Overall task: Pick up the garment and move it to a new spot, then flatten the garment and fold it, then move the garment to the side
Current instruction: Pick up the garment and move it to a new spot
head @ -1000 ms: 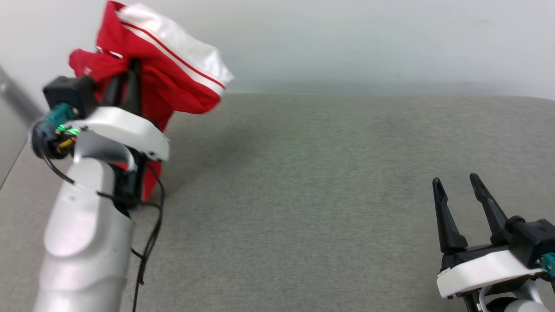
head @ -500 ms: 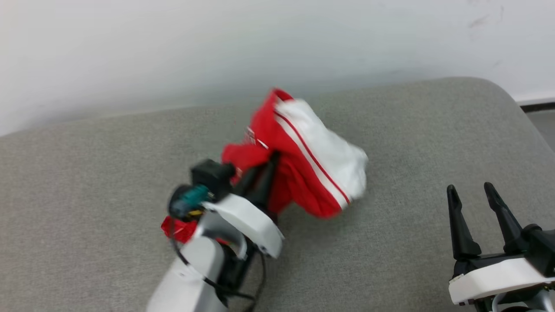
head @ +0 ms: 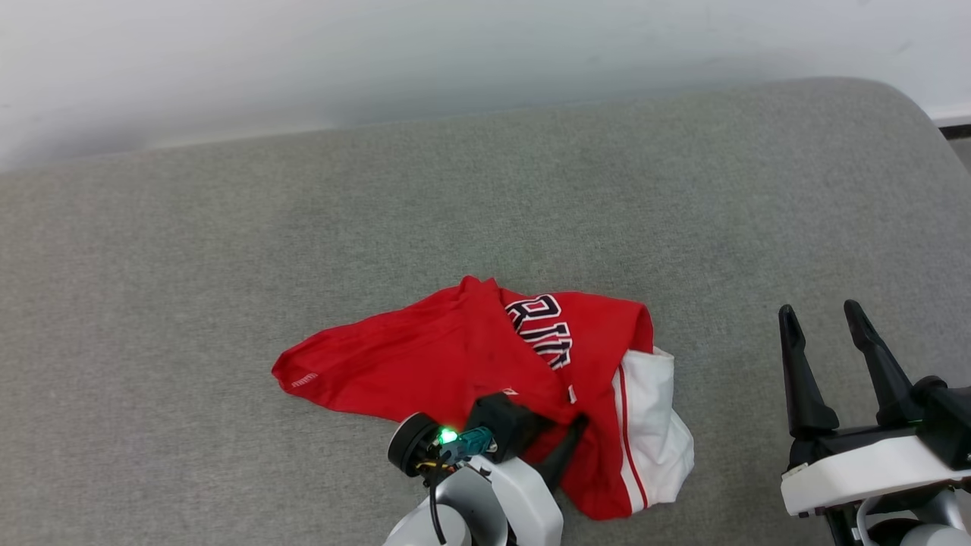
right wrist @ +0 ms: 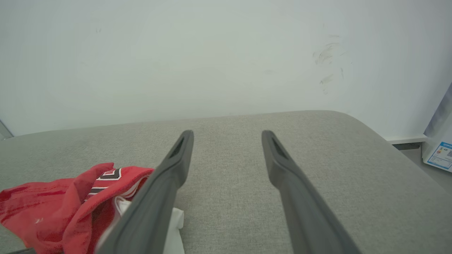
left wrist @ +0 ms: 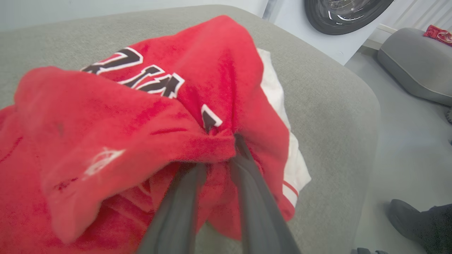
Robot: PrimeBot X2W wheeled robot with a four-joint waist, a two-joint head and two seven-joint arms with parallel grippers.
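Note:
The garment [head: 455, 356], a red jersey with a white sleeve and part of its black print showing, lies crumpled on the grey padded surface [head: 485, 197] near its front edge. My left gripper [head: 574, 425] rises from the bottom middle of the head view, its fingers partly open and opening at a red fold beside the white sleeve. In the left wrist view the garment [left wrist: 123, 116] bunches over both fingers [left wrist: 247, 169] and hides their tips. My right gripper [head: 819, 311] stands open at the lower right, apart from the cloth. Its wrist view has the right gripper [right wrist: 227, 135] open, with the garment [right wrist: 70, 201] at the lower left.
A pale wall [head: 455, 53] runs behind the surface, whose rounded right corner [head: 903, 106] drops to the floor. The left wrist view holds a washing machine door [left wrist: 346, 14], a grey cushion [left wrist: 416, 67] with a red item on it, and a person's dark shoe [left wrist: 409, 215].
The head view has swung across the surface. My left gripper has brought the garment down from hanging in the air to lying on the surface. The right gripper has stayed open.

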